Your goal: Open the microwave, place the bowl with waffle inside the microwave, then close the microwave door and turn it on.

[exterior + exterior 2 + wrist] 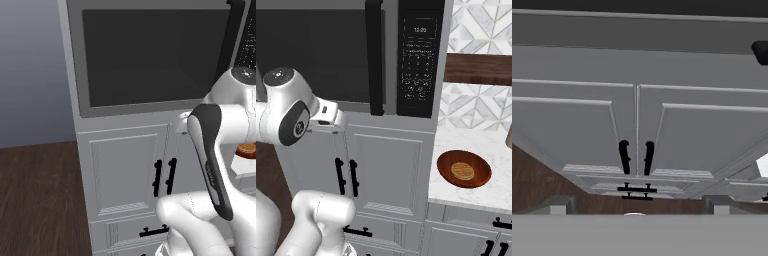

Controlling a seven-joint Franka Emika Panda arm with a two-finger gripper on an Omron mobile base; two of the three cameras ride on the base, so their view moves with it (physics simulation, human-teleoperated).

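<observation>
Grey panelled cabinets (388, 165) fill the lower centre of the right base view, under a built-in appliance bay, with pale stone counter (456, 192) at lower right

- Item: the microwave (421, 55), upper centre of the right base view, black keypad panel lit. Condition: shut
- Item: the microwave door (150, 57), upper centre of the left base view, dark window, flush with its grey frame; long black bar handle (374, 57) upright beside the keypad. Untouched as far as can be seen
- Item: the bowl with waffle (463, 169), lower right of the right base view, resting on the counter, well apart from the arm; waffle lies flat inside
- Item: gripper (637, 205), finger tips (557, 204) at the bottom corners of the hand view, spread wide, nothing between them; facing the cabinet doors below the microwave, near its lower edge

Progress, judged: no step complete. Outstanding: open door, carry bowl in, close door, press start
</observation>
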